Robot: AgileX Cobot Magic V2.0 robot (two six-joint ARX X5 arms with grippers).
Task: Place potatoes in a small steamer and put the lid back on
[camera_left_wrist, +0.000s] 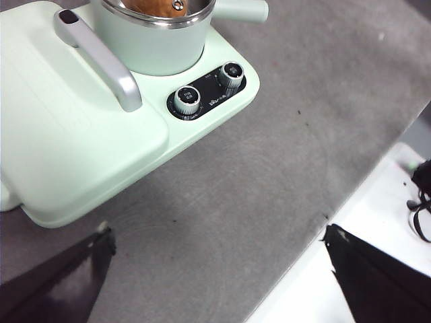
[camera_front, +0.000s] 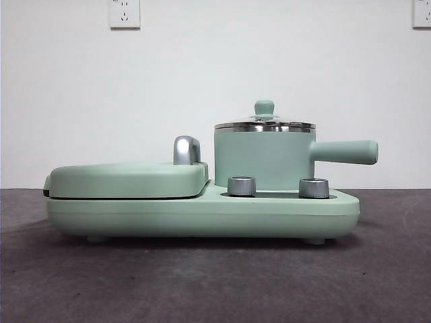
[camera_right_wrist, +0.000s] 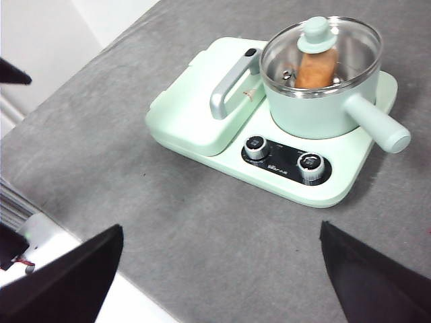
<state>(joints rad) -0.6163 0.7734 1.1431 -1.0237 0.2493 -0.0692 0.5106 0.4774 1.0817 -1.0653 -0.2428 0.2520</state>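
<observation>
The mint-green small steamer [camera_front: 262, 161] stands on the right half of a green cooker base, its long handle [camera_front: 345, 152] pointing right. The glass lid [camera_front: 264, 125] sits closed on its steel rim, green knob on top. In the right wrist view the orange-brown potato [camera_right_wrist: 315, 70] lies inside the steamer [camera_right_wrist: 316, 111], seen through the lid [camera_right_wrist: 350, 47]. The left wrist view shows the steamer [camera_left_wrist: 151, 47] and a sliver of the potato [camera_left_wrist: 151, 6]. My left gripper [camera_left_wrist: 219, 232] and right gripper [camera_right_wrist: 222, 229] are both open, empty, and well back from the cooker, out of the front view.
A flat green hinged griddle [camera_front: 128, 179] with a chrome handle [camera_front: 186, 149] fills the base's left half. Two steel dials [camera_front: 242, 186] [camera_front: 314, 188] sit on the base in front of the steamer. The grey tabletop ends at a white border [camera_left_wrist: 363, 229] near my grippers.
</observation>
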